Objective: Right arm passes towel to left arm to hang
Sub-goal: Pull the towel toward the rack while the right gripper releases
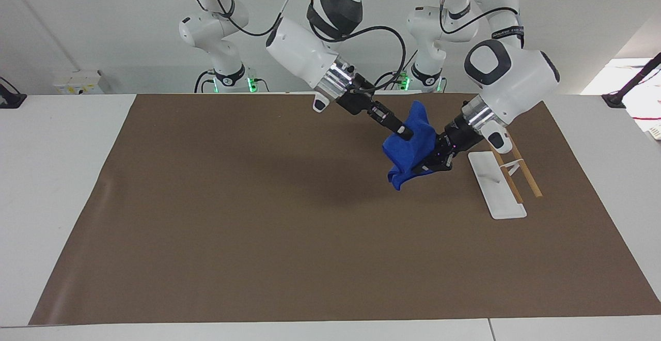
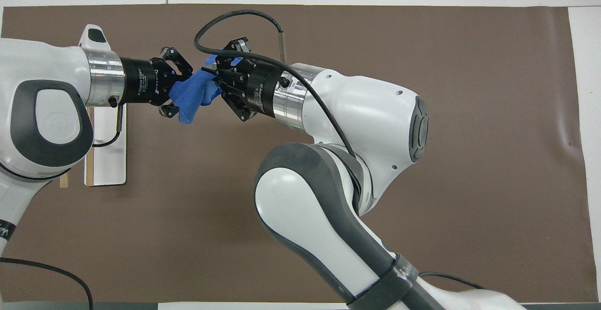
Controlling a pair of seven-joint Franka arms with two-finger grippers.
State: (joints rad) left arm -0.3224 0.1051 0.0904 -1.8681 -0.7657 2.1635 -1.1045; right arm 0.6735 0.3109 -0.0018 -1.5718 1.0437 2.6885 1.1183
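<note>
Closest to the robots, the right arm [image 1: 302,51] reaches down from the top of the facing view, its black cable [image 2: 244,16] looping to the silver wrist, and the left arm [image 1: 508,80] comes in from its own end of the table. The two grippers meet in the air over the brown mat [image 1: 258,237], toward the left arm's end. The right gripper [image 1: 405,133] has its fingers together, pinching the upper part of the towel [image 1: 410,147]. The left gripper [image 1: 431,165] meets the towel from the other direction, and its fingers are closed in on the lower part of the cloth, so both grippers grip the same towel at once. The towel is bunched and creased between them, raised clear of the mat, with a loose fold drooping below the grippers. In the overhead view the towel [image 2: 192,96] shows as a short blue bundle bridging the gap between the left gripper [image 2: 176,87] and the right gripper [image 2: 217,82]. Beside the left gripper, toward the left arm's end, a white rack base [image 1: 496,183] lies flat on the mat, with two thin wooden rods [image 1: 524,168] held up above the mat alongside it. The mat covers most of a white table [image 1: 51,175], which shows bare past the mat's edges.
</note>
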